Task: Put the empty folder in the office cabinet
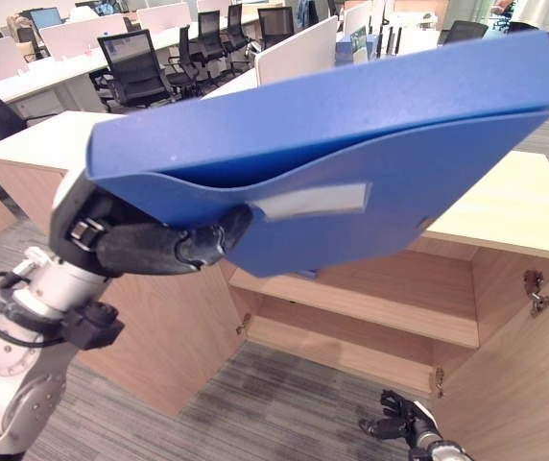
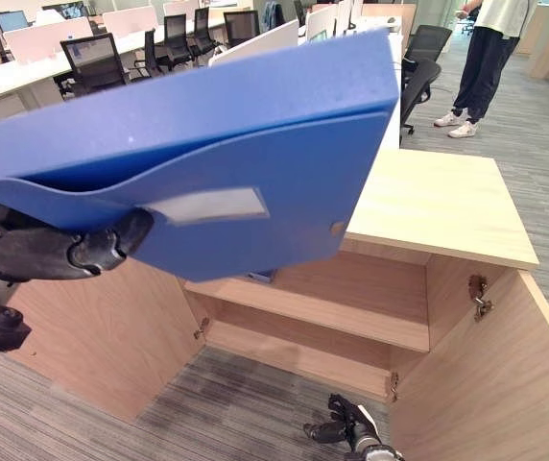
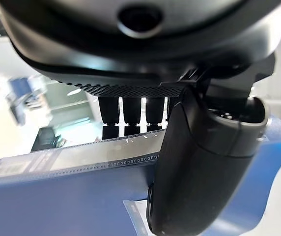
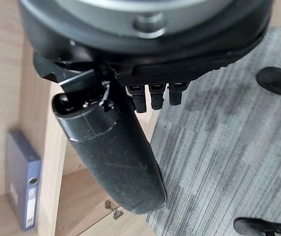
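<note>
The left hand (image 1: pixel 150 248) reached in from the lower left, thumb and fingers pinching the near edge of the blue folder (image 1: pixel 351 163), which hung tilted in the air above the open office cabinet (image 1: pixel 370 307). The right hand (image 1: pixel 404 423) hung low over the carpet, fingers loosely curled, holding nothing.

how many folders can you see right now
2: a blue folder pinched in the left hand above the open cabinet; a blue binder lying flat inside it. More may be hidden behind the held one.
</note>
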Available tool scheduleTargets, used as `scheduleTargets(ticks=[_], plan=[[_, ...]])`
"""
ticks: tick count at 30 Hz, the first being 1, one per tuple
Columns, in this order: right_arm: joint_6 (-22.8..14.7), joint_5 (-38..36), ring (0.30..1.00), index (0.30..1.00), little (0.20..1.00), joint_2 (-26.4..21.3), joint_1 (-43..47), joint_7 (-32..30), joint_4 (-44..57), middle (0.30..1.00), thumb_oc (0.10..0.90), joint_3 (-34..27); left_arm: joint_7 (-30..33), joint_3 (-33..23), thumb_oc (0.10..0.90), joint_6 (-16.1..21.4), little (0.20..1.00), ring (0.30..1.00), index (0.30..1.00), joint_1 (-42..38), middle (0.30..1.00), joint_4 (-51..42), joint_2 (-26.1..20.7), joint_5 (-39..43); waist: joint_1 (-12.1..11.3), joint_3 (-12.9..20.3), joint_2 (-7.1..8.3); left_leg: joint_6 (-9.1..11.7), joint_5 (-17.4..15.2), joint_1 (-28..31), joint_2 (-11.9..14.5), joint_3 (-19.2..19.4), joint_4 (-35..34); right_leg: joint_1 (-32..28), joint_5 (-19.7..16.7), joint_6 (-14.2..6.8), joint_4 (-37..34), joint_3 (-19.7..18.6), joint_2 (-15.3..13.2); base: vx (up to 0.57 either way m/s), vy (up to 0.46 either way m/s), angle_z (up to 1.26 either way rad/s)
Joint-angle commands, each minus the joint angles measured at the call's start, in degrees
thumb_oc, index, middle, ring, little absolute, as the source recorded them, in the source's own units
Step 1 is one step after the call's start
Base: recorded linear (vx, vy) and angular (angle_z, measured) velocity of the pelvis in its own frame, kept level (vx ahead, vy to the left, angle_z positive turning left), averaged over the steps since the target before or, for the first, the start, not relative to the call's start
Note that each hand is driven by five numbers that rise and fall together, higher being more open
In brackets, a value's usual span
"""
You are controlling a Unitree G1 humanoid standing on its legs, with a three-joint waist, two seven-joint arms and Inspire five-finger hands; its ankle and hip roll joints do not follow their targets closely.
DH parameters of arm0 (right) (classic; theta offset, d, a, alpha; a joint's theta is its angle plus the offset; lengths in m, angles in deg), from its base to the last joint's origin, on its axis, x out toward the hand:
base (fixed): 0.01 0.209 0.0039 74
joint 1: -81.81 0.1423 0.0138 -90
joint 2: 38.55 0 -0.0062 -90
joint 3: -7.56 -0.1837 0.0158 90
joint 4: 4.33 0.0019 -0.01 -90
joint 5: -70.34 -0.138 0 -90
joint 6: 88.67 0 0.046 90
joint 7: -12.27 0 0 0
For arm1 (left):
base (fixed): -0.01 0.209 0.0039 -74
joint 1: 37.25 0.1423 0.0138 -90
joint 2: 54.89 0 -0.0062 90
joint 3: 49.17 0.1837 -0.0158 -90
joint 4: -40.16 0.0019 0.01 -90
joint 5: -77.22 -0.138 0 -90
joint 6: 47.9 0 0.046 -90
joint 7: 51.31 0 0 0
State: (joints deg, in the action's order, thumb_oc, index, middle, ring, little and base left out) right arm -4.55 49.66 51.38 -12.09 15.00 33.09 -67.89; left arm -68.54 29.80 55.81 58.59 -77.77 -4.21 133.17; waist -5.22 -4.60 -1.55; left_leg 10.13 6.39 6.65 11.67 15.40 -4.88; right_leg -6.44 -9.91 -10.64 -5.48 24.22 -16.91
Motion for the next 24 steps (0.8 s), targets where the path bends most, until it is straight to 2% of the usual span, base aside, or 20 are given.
scheduleTargets(ticks=[1, 2, 5, 8, 9, 11, 13, 16, 17, 20, 24], plan=[[-3.23, -4.13, 0.9, 0.9, 0.9, -1.49, 5.44, 1.09, 5.51, 0.9, 0.8, 0.01, -2.14, -3.15, 0.4, 1.48, 0.3, 0.3, 0.3, -7.59, 0.3, 0.31, -2.54, 11.0, 0.81, -1.53, 0.58, -0.53, -5.93, 1.72, -1.6, -3.59, -0.12, -5.05, 7.82, -2.05, 0.82, 1.98, -0.24, 0.0, 0.0, 0.0], [-3.21, -4.13, 0.9, 0.9, 0.9, -1.48, 5.46, 1.08, 5.55, 0.9, 0.8, 0.02, -2.19, -3.2, 0.4, 1.49, 0.3, 0.3, 0.3, -7.58, 0.3, 0.34, -2.57, 11.04, 0.85, -1.34, 0.69, -0.62, -5.7, 1.36, -1.72, -3.61, -0.12, -4.74, 7.58, -2.02, 0.74, 1.99, -0.34, -0.01, 0.004, -0.05], [-4.3, -5.53, 0.9, 0.9, 0.9, -4.0, 5.07, 1.52, 14.64, 0.9, 0.8, -0.74, -3.07, -2.66, 0.4, 0.28, 0.3, 0.3, 0.3, -4.68, 0.3, 2.82, -5.72, 9.74, 1.15, -1.65, 0.47, -0.64, -5.45, 1.4, -1.64, -3.22, -0.12, -4.55, 7.43, -2.1, 0.82, 1.74, -0.34, -0.01, 0.007, -0.04], [-5.14, -6.55, 0.9, 0.9, 0.9, -6.83, 4.07, 1.84, 22.97, 0.9, 0.8, -2.67, -3.34, -2.53, 0.4, -0.58, 0.3, 0.3, 0.3, -2.88, 0.3, 5.22, -6.49, 8.35, 1.68, -1.69, 0.42, -0.76, -5.39, 1.37, -1.71, -3.03, -0.12, -4.36, 7.34, -2.24, 0.93, 1.61, -0.36, 0.0, 0.012, -0.04], [-5.14, -6.55, 0.9, 0.9, 0.9, -6.83, 4.06, 1.84, 22.98, 0.9, 0.8, -2.67, -3.34, -2.53, 0.4, -0.58, 0.3, 0.3, 0.3, -2.88, 0.3, 5.22, -6.49, 8.35, 1.68, -1.65, 0.43, -0.76, -5.38, 1.34, -1.72, -3.04, -0.12, -4.32, 7.34, -2.24, 0.93, 1.61, -0.36, 0.0, 0.02, -0.15], [-5.95, -7.8, 0.9, 0.9, 0.9, -10.41, 3.3, 2.26, 30.36, 0.9, 0.8, -6.02, -3.15, -2.1, 0.4, -1.15, 0.3, 0.3, 0.3, -2.13, 0.3, 8.77, -6.32, 6.41, 2.4, -1.98, 0.35, -0.88, -5.66, 1.57, -1.69, -2.85, -0.12, -4.3, 7.38, -2.46, 1.1, 1.4, -0.49, 0.01, 0.028, -0.14], [-5.98, -8.19, 0.9, 0.9, 0.9, -11.04, 3.18, 2.27, 31.67, 0.9, 0.8, -6.94, -3.13, -2.14, 0.4, -1.28, 0.3, 0.3, 0.3, -1.96, 0.3, 9.27, -6.16, 5.93, 2.57, -1.84, 0.43, -1.03, -5.49, 1.22, -1.83, -2.89, -0.12, -3.99, 7.16, -2.47, 1.09, 1.39, -0.61, 0.0, 0.01, -0.03], [-6.12, -11.31, 0.9, 0.9, 0.9, -15.61, 2.27, 4.51, 37.71, 0.9, 0.8, -10.77, -3.43, -2.98, 0.4, -1.86, 0.3, 0.3, 0.3, -1.37, 0.3, 11.4, -5.42, 4.53, 3.04, -2.07, 0.6, -1.07, -5.84, 1.46, -1.89, -2.89, -0.12, -4.04, 7.28, -2.64, 1.23, 1.22, -0.61, 0.0, 0.0, 0.0], [-6.09, -11.34, 0.9, 0.9, 0.9, -15.65, 2.27, 4.52, 37.75, 0.9, 0.8, -10.81, -3.43, -2.98, 0.4, -1.86, 0.3, 0.3, 0.3, -1.41, 0.3, 11.39, -5.39, 4.52, 3.06, -1.97, 0.62, -1.14, -5.65, 1.21, -1.97, -2.91, -0.12, -3.84, 7.1, -2.61, 1.17, 1.23, -0.68, 0.0, 0.0, 0.0], [-5.97, -15.67, 0.9, 0.9, 0.9, -20.52, 2.6, 7.3, 42.6, 0.9, 0.8, -12.85, -3.73, -2.98, 0.4, -1.76, 0.3, 0.3, 0.3, -1.83, 0.3, 13.15, -5.37, 3.2, 3.49, -2.08, 0.9, -1.11, -5.95, 1.38, -1.94, -2.7, -0.12, -3.81, 7.17, -2.84, 1.29, 1.14, -0.74, 0.0, 0.0, 0.0], [-5.66, -17.25, 0.9, 0.9, 0.9, -24.21, 2.53, 9.15, 46.89, 0.9, 0.8, -15.04, -4.36, -3.33, 0.4, -2.0, 0.3, 0.3, 0.3, -1.37, 0.3, 14.55, -5.43, 1.24, 3.95, -1.85, 1.22, -1.24, -5.86, 1.05, -2.03, -2.67, -0.12, -3.41, 7.15, -2.82, 1.36, 0.97, -0.79, 0.0, 0.0, 0.0]])
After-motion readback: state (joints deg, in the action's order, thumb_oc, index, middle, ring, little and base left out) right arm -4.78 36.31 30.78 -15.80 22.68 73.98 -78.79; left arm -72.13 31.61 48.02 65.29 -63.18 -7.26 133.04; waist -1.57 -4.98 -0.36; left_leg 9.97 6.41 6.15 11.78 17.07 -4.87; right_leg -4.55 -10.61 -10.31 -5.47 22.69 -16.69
